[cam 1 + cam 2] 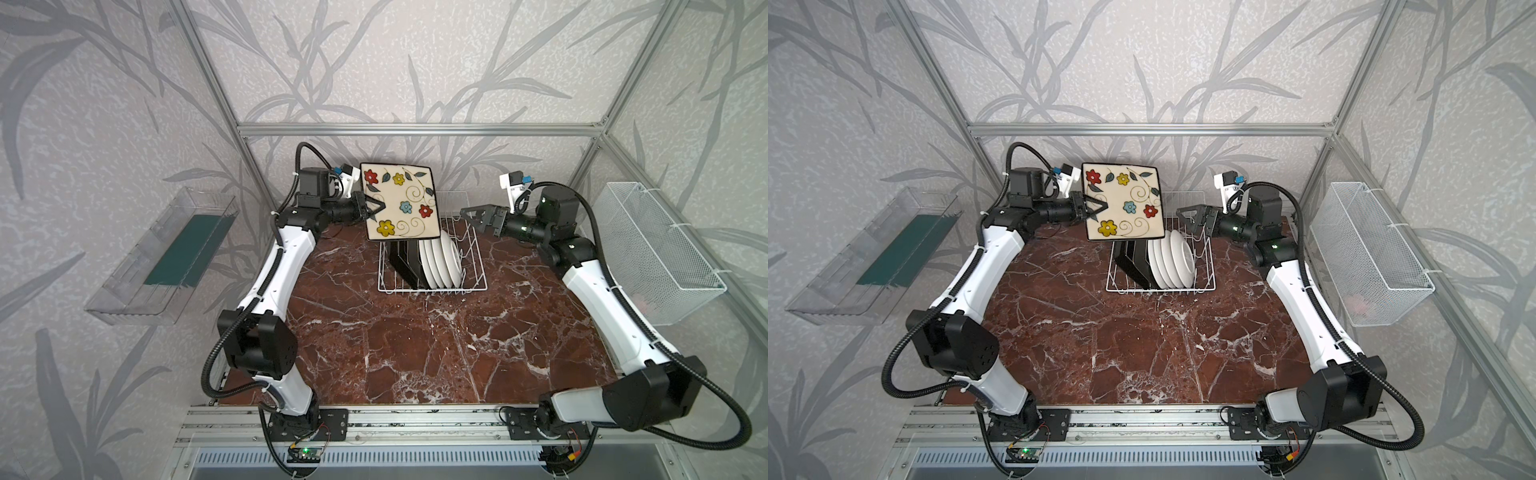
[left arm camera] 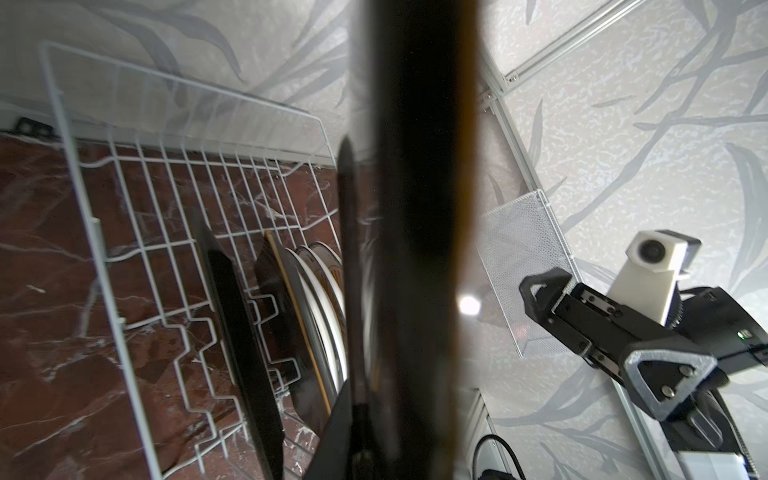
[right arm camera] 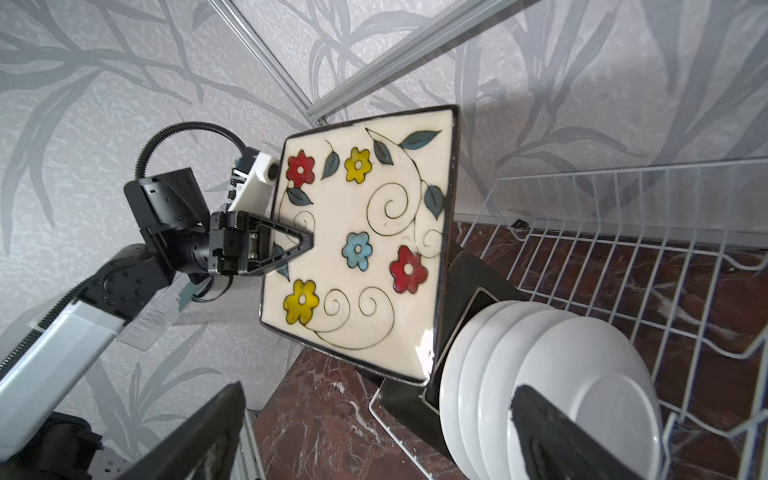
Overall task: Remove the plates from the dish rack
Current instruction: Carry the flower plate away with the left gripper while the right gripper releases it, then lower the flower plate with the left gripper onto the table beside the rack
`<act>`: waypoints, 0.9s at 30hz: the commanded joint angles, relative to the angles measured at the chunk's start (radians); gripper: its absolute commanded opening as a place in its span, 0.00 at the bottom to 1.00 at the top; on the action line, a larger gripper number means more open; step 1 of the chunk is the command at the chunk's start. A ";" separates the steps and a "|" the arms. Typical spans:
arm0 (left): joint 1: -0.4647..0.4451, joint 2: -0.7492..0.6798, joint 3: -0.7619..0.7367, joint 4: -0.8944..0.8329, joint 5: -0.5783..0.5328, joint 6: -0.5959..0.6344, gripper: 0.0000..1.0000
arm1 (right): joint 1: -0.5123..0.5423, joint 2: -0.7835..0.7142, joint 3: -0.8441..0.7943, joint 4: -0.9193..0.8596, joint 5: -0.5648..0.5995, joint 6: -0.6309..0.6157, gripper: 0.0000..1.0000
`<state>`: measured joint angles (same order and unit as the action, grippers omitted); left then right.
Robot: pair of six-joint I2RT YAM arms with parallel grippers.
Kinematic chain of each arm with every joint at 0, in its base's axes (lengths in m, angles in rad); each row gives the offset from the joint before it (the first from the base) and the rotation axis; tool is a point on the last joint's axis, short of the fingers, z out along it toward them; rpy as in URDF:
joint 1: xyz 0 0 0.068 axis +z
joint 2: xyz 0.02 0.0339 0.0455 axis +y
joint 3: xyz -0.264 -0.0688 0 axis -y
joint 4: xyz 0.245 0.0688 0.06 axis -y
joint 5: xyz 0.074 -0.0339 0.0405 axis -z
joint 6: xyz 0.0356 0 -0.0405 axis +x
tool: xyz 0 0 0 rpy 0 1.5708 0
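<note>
The left gripper (image 1: pixel 377 210) clamps the left edge of a flowered plate (image 1: pixel 401 199), which is lifted clear above the rack's (image 1: pixel 432 289) left rear with its face towards the top views. Black-backed square plates (image 1: pixel 405 262) and round white plates (image 1: pixel 440 262) stand in the rack. The right gripper (image 1: pixel 468 218) hangs by the rack's right rear, jaws wide apart and empty.

Glossy plate (image 1: pixel 399 201), metal wire rack (image 1: pixel 472 254), polished marbled tabletop (image 1: pixel 415 353)

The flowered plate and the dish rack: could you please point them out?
flowered plate (image 1: pixel 405 195), in a top view, cream face.
dish rack (image 1: pixel 469 287), in a top view, near rim.
</note>
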<state>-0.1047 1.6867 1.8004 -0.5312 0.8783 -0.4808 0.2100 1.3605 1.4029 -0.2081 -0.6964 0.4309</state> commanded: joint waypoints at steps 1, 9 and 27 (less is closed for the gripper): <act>0.025 -0.102 0.152 -0.042 0.030 0.141 0.00 | 0.009 -0.071 -0.028 -0.113 0.062 -0.161 0.99; 0.078 -0.062 0.352 -0.325 -0.140 0.310 0.00 | 0.140 -0.115 -0.074 -0.145 0.202 -0.335 0.99; 0.155 -0.073 0.308 -0.489 -0.498 0.473 0.00 | 0.272 -0.076 -0.074 -0.114 0.285 -0.413 0.99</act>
<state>0.0525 1.6787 2.0991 -1.1461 0.3851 -0.0471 0.4755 1.2789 1.3190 -0.3271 -0.4259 0.0319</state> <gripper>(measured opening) 0.164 0.991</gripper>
